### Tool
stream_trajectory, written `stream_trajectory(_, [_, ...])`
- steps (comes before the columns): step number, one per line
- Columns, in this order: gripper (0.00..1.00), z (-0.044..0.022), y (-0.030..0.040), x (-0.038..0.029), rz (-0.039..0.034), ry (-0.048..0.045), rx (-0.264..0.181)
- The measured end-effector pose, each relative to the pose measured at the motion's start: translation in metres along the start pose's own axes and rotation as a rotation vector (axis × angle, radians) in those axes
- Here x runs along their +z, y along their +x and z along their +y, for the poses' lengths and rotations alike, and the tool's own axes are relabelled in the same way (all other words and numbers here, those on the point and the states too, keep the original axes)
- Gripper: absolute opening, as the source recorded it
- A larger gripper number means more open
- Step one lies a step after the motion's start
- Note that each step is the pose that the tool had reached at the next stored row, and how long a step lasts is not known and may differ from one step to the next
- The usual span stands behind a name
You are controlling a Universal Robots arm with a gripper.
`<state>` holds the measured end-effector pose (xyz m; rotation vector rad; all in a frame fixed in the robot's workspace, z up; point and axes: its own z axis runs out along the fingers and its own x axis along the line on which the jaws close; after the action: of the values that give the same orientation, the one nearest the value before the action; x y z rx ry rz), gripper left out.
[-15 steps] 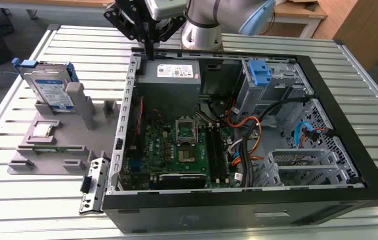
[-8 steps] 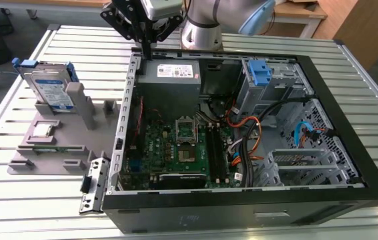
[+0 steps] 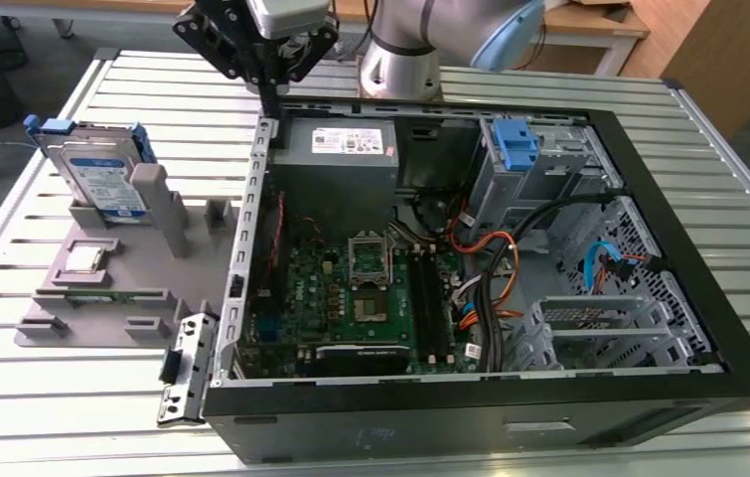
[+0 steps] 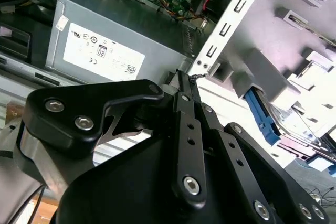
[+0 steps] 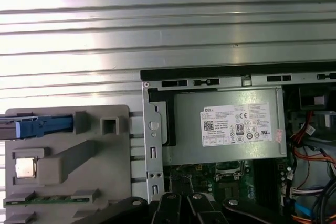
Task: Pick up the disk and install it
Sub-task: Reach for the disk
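Observation:
The disk [image 3: 96, 177], a silver-grey drive with a white-and-blue label and a blue carrier frame, stands on edge in a grey holder [image 3: 116, 268] on the exterior view's left. Its blue frame also shows in the first wrist view [image 5: 38, 128] and the second wrist view [image 4: 261, 118]. My gripper [image 3: 268, 85] hangs above the back corner of the open computer case [image 3: 640, 199], to the right of the disk and apart from it. The black fingers [image 4: 185, 85] meet at their tips with nothing between them. In the first wrist view the gripper [image 5: 181, 199] hovers over the case's side wall.
Inside the case are a grey power supply [image 3: 338, 145] with a white sticker, a green motherboard [image 3: 348, 288], loose cables [image 3: 501, 248] and a drive bay with a blue latch [image 3: 516, 145]. The holder also carries a small chip [image 3: 84, 258] and a memory stick [image 3: 99, 295]. Everything rests on a slatted metal table [image 3: 83, 417].

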<state>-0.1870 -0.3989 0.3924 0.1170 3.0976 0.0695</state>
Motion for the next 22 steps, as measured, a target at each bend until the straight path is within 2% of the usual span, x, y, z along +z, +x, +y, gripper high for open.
stream_trajectory(13, [0.10, -0.0027, 0.0359, -0.0012, -0.0089, -0.0008, 0.000])
stream_trajectory(15, [0.10, -0.0029, 0.0382, -0.0013, -0.0096, -0.0007, 0.000])
stream_trajectory(22, [0.10, -0.0029, 0.0383, -0.0014, -0.0096, -0.0007, -0.001])
